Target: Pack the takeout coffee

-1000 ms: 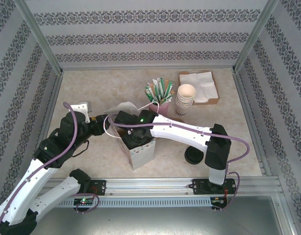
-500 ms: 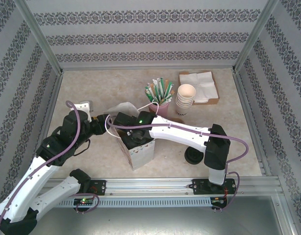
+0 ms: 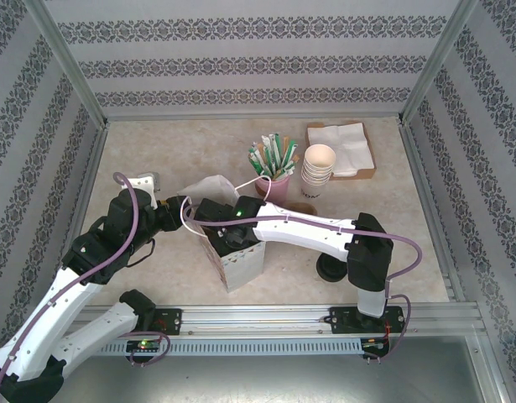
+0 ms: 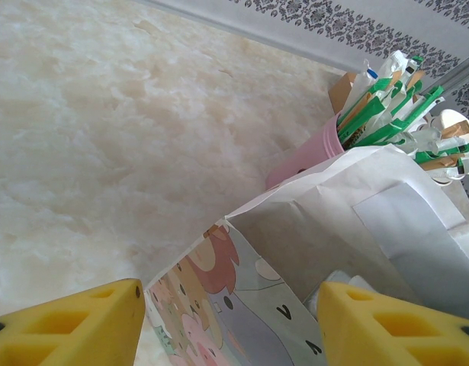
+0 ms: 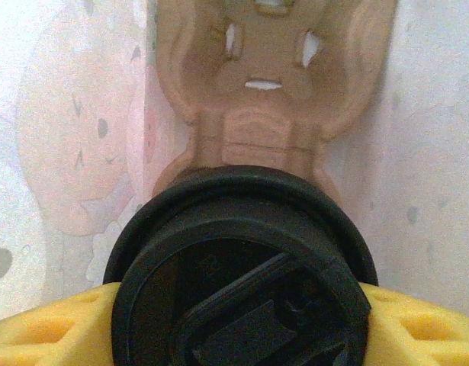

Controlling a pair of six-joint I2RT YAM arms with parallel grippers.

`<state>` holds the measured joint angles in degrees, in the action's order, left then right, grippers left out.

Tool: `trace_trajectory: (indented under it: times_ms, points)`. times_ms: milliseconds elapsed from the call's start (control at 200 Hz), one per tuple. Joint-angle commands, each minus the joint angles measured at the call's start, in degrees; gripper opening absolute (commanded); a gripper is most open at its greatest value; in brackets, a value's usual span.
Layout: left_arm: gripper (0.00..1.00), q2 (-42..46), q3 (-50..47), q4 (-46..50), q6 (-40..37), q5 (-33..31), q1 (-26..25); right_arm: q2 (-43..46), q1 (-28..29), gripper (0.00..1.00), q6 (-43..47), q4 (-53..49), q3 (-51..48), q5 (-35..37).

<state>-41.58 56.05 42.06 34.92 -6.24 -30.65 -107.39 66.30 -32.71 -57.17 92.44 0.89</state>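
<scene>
Inside bag [image 5: 66, 152], right-wrist view: right fingers [image 5: 43, 324] clamp takeout coffee [image 5: 238, 267]; left fingers [image 4: 74, 324] apart, empty.

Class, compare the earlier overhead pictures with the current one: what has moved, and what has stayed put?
The right end effector, shut on the takeout coffee, has sunk slightly deeper into the paper bag. The left end effector stays open at the bag's rim. Bag, cream cups, pink stick holder, napkins and loose black lid are unmoved.
</scene>
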Motion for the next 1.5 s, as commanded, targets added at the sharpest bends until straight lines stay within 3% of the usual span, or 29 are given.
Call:
trace_trajectory:
  times_ms: [0, 300, 695, 824, 1494]
  points:
    - [0.62, 0.2, -0.1, 0.4, -0.5, -0.9, 0.2, -5.8, 1.8, 0.51, -1.4, -1.5, -7.1, -7.8]
    - [0.61, 0.2, -0.4, 0.5, -0.3, -0.6, 0.2, -4.7, 1.5, 0.53, -1.5, -1.7, -6.3, -5.4]
    - [0.59, 0.4, -0.3, 0.9, -0.1, -0.4, 0.2, 2.9, 0.8, 0.77, -2.1, -4.5, 3.9, 2.7]
    - [0.59, 0.4, -0.5, 0.8, -0.1, -0.2, 0.2, 4.2, 0.8, 0.92, -1.8, -5.4, 6.5, 3.2]
    - [0.58, 0.8, -1.6, 0.6, -0.4, -1.3, 0.2, 9.4, 0.7, 0.89, 0.3, -13.0, 24.1, 11.1]
